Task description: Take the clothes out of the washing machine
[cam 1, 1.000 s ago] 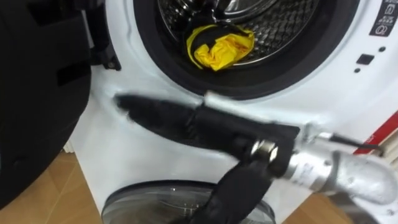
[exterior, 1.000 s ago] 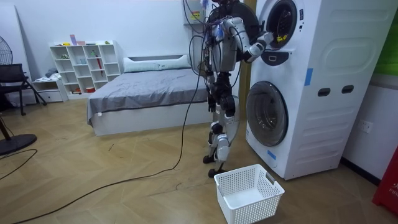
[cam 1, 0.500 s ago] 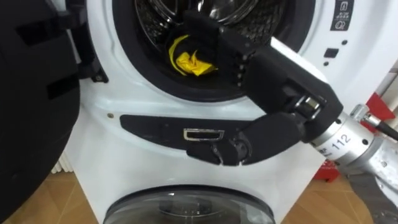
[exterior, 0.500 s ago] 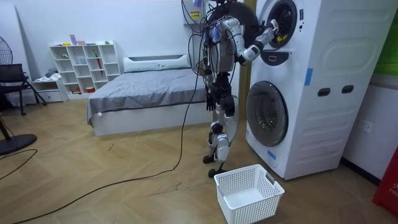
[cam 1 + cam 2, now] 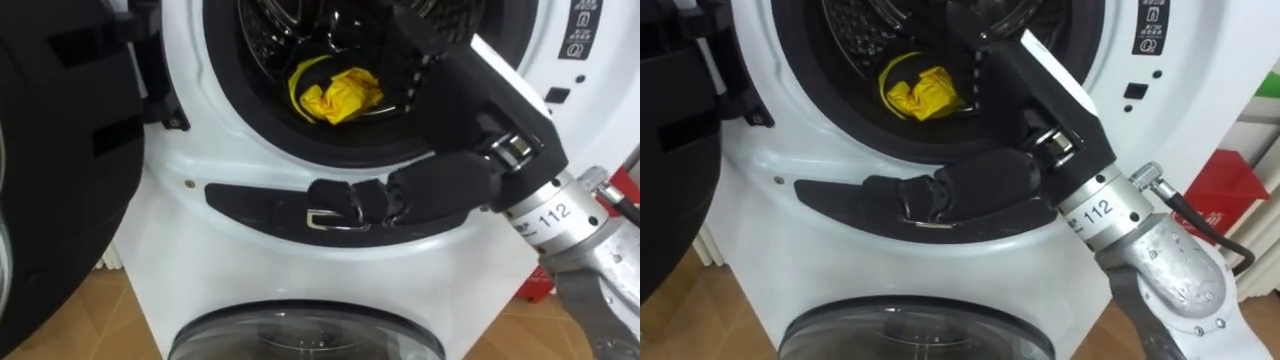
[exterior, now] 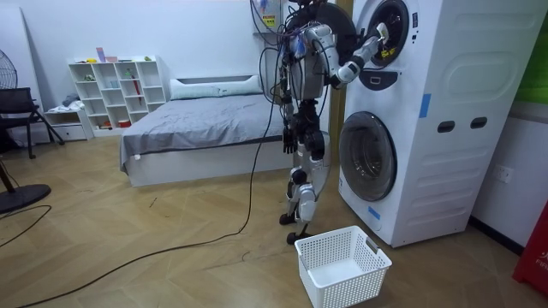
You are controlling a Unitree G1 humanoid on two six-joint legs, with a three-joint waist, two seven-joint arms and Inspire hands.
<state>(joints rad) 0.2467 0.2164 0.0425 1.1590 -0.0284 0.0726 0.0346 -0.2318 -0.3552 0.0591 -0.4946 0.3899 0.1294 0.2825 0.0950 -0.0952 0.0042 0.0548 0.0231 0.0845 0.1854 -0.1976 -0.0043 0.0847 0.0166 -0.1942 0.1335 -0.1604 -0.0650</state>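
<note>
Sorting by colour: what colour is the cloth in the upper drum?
Yellow; the cloth shows best in the left eye view.

The cloth [image 5: 338, 95] is bright yellow with a black edge. The washing machine [image 5: 230, 255] is white, its door ring [image 5: 235, 100] black and its drum [image 5: 264, 35] silvery metal dotted with holes. The right hand [image 5: 470, 110] is black. The basket [image 6: 342, 267] is white lattice, and the floor [image 6: 154, 248] is brown herringbone wood.

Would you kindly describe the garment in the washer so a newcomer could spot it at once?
Find the white stacked washing machines and look into the open upper drum. Low in it lies a crumpled yellow cloth, the only bright thing against the dark steel.
</note>
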